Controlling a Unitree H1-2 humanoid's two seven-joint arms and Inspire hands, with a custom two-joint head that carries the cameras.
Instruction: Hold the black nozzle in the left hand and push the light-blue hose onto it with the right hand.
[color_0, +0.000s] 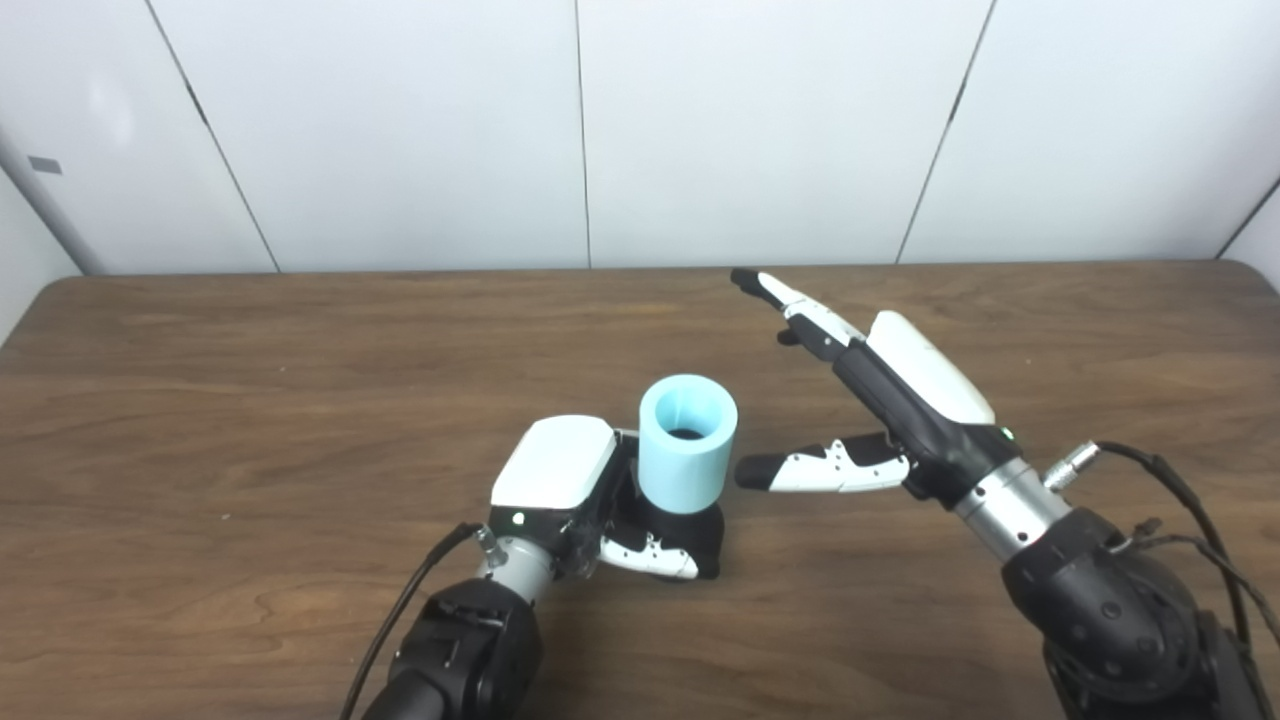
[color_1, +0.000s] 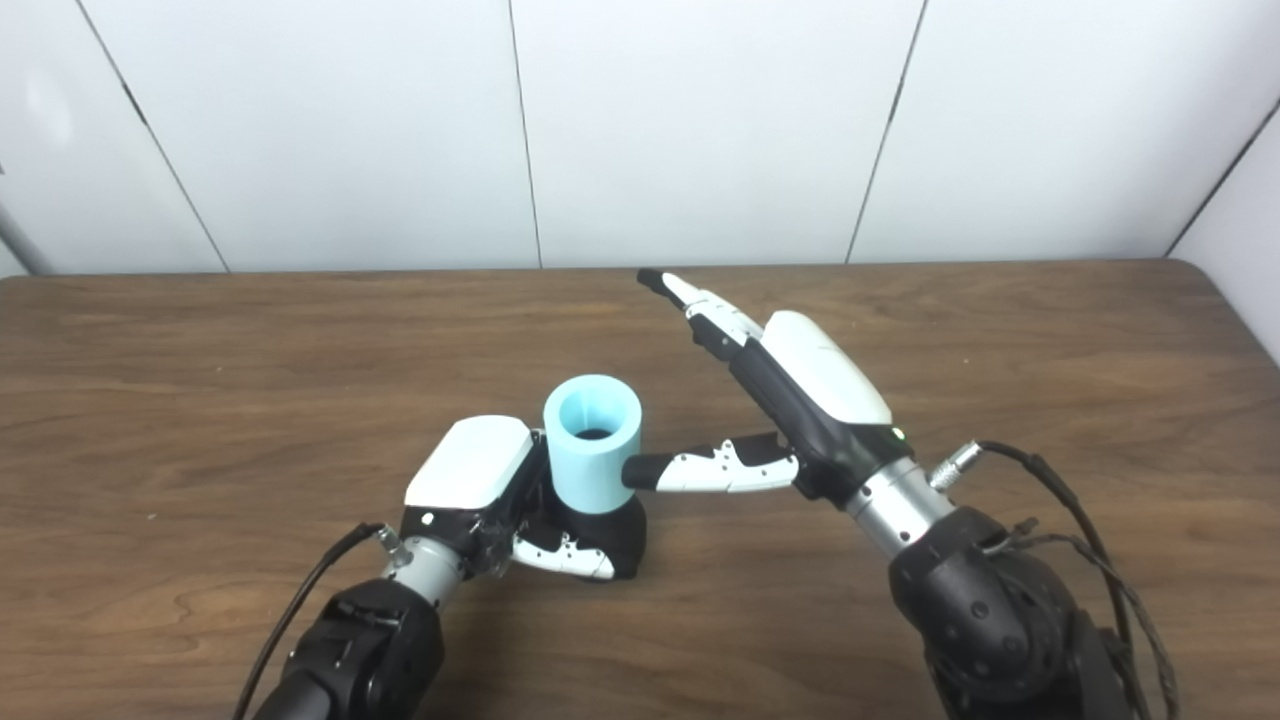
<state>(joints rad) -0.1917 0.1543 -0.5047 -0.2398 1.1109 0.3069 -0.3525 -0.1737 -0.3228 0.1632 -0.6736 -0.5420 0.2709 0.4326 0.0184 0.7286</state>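
Above the counter (color_0: 200, 400), the right hand (color_0: 900, 400) was spread and empty, fingers pointing away, its thumb reaching toward the hose (color_0: 687, 442) without clearly touching. The left hand (color_0: 590, 500) was wrapped around the black nozzle (color_0: 700, 530), just left of the hose, which stood upright on the nozzle.
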